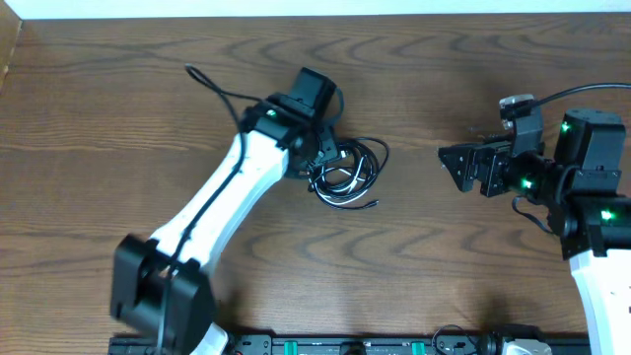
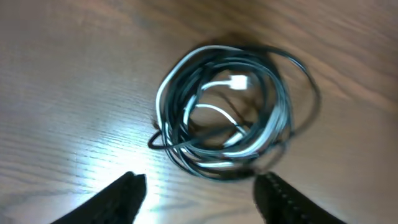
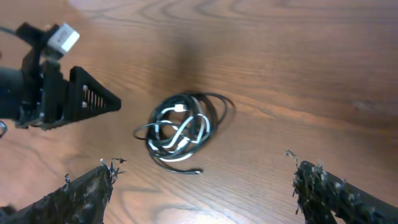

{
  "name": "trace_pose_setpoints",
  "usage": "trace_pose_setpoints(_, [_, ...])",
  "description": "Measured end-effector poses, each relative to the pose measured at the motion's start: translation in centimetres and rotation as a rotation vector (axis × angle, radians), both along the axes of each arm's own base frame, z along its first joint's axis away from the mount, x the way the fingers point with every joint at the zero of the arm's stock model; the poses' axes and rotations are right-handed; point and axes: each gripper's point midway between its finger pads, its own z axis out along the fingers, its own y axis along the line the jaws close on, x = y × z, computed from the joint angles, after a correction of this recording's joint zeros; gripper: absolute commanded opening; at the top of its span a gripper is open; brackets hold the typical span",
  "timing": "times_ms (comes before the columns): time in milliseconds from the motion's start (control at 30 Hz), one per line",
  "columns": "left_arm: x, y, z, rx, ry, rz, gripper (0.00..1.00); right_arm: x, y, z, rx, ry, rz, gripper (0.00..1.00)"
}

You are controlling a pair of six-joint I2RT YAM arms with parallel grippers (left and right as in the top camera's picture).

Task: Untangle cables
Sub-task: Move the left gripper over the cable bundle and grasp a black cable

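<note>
Ahead of left end effector point(image 2: 200, 186), coiled cables point(image 2: 227, 112); it and right end effector point(image 3: 202, 168) open, empty.

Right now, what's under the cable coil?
Through the loops of the cables, only bare wood table shows; a white plug lies inside the ring. Whatever is directly beneath the stacked strands is covered.

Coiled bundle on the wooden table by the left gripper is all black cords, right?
No: the coiled bundle of thin cords mixes black and white ones, clear in the left wrist view. It lies on the wooden table by the left gripper.
</note>
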Motion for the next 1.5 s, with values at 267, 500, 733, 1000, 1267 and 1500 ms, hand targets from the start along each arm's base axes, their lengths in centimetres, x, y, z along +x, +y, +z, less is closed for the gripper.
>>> trace_pose_setpoints(267, [0.4,0.2,-4.9,0.029,0.119,0.199,0.56,0.5,-0.5,-0.9,-0.019,0.026,-0.026,0.92])
trace_pose_setpoints(500, [0.8,-0.3,-5.1,0.011,0.111,0.185,0.40,0.6,-0.7,-1.0,-0.026,0.030,-0.035,0.93])
trace_pose_setpoints(733, [2.1,-1.7,-4.6,0.054,-0.020,-0.286,0.52,0.5,-0.7,-1.1,-0.028,0.036,-0.037,0.94])
trace_pose_setpoints(1000, [1.3,-1.5,-4.9,0.167,-0.076,-0.760,0.56,0.5,-0.7,-1.2,-0.028,0.038,-0.037,0.96])
trace_pose_setpoints(1267, [0.5,-2.7,-4.7,0.135,-0.126,-1.017,0.55,0.5,-0.7,-1.2,-0.028,0.040,-0.037,0.96])
trace_pose_setpoints(1500, [0.2,-3.0,-4.8,0.125,-0.138,-1.087,0.55,0.5,-0.7,-1.2,-0.028,0.042,-0.037,0.97])
